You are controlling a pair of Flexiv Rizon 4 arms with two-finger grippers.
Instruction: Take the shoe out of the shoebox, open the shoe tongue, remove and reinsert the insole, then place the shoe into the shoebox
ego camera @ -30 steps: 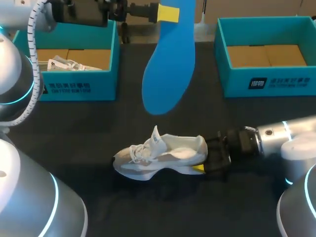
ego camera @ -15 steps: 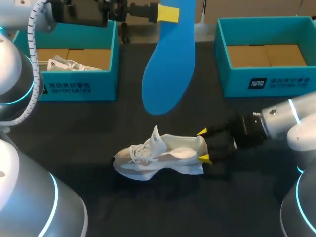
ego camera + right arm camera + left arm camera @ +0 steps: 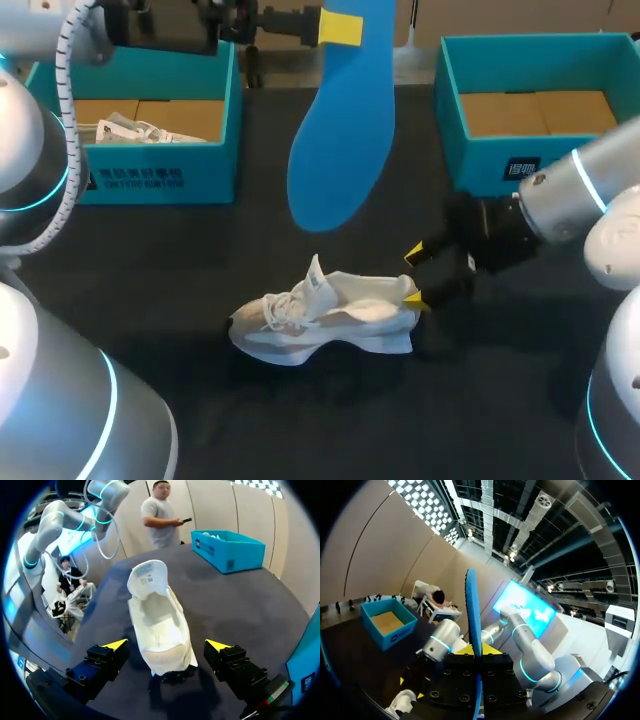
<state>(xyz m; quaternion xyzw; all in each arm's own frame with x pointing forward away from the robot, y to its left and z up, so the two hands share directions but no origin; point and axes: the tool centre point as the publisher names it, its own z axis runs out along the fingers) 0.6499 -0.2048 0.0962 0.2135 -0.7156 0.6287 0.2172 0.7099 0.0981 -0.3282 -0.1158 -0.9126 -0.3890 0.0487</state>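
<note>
A blue insole [image 3: 340, 120] hangs high over the table's back middle, with my left gripper [image 3: 341, 28] shut on its upper end. In the left wrist view the insole [image 3: 472, 615] shows edge-on, rising from between the fingers of that gripper [image 3: 479, 652]. The white shoe [image 3: 325, 315] lies on its sole on the black table, toe to the left and tongue raised. My right gripper [image 3: 413, 276] stands open just behind the heel. In the right wrist view the shoe [image 3: 160, 617] lies ahead of the gripper [image 3: 166, 645], heel nearest, the wide-apart fingers touching nothing.
A teal shoebox [image 3: 160, 170] at the back left holds white wrapping [image 3: 135, 128]. A second teal shoebox [image 3: 540, 165] stands at the back right, beside my right arm. Dark bare table surrounds the shoe.
My right gripper has drawn back from the shoe's heel and risen toward the back right, still open. The shoe, the insole and the left arm have not moved.
</note>
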